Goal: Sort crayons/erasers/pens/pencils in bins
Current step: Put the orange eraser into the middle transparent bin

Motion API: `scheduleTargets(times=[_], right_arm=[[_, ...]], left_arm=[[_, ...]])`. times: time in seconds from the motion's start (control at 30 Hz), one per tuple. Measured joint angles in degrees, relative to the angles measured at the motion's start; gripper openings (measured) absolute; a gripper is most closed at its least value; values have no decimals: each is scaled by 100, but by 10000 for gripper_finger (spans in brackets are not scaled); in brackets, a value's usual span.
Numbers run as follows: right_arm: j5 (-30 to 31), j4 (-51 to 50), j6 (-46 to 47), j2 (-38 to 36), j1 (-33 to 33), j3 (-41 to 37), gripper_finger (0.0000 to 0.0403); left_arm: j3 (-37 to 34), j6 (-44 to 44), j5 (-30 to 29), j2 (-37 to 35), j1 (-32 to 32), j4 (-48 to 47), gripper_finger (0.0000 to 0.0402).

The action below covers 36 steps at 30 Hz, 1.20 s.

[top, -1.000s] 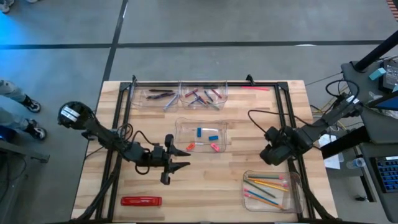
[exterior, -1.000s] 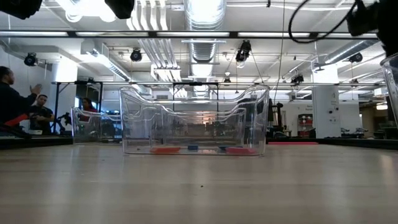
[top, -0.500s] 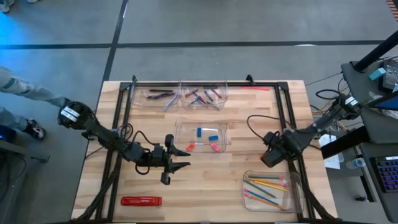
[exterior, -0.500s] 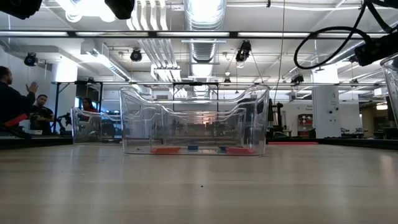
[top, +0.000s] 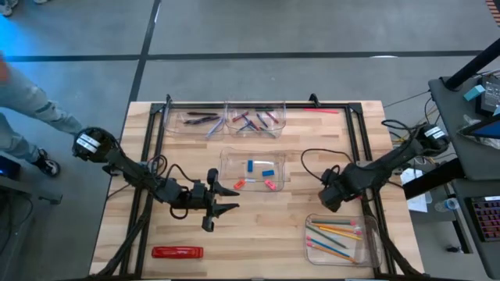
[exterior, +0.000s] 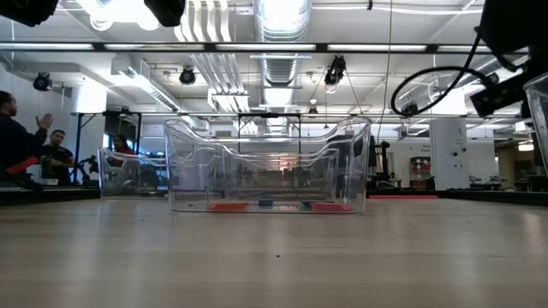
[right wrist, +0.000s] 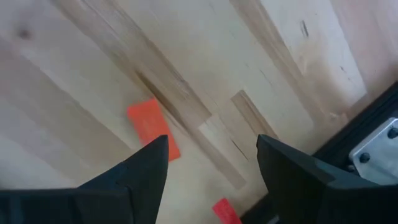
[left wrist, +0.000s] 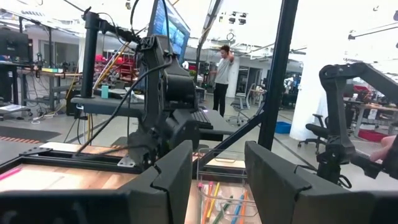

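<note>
Four clear bins stand on the wooden table: one with dark pens (top: 201, 119) and one with crayons (top: 256, 121) at the far edge, one with blue and pink erasers (top: 252, 172) in the middle, and one with pencils (top: 340, 238) at the near right. My right gripper (top: 328, 197) is open over bare wood between the eraser bin and the pencil bin. In its wrist view (right wrist: 212, 143) an orange-red flat block (right wrist: 152, 127) lies on the wood just beyond its fingers, untouched. My left gripper (top: 229, 200) is open and empty, left of the eraser bin.
A long red flat pack (top: 177, 252) lies at the near left. A second small red piece (right wrist: 227, 210) lies by the black frame rail (right wrist: 373, 143). A thin pink stick (top: 320, 111) lies at the far right. People stand beyond the table's left side (exterior: 26, 137).
My right gripper has stayed beside the right frame rail and has come lower. Its cable loop has swung with it. My left gripper has kept still.
</note>
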Motion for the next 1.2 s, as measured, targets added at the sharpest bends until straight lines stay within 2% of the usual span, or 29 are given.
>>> scheduleTargets(times=[0.27, 0.6, 1.2], right_arm=[[-397, 320, -498, 624, -143, 1, 233], [-438, 458, -618, 1216, -183, 48, 233], [-736, 674, -1094, 1191, -701, 28, 231]], left_arm=[[0, 2, 0, 2, 0, -52, 132], [0, 0, 0, 2, 0, -90, 132], [4, 0, 0, 2, 11, -98, 132]])
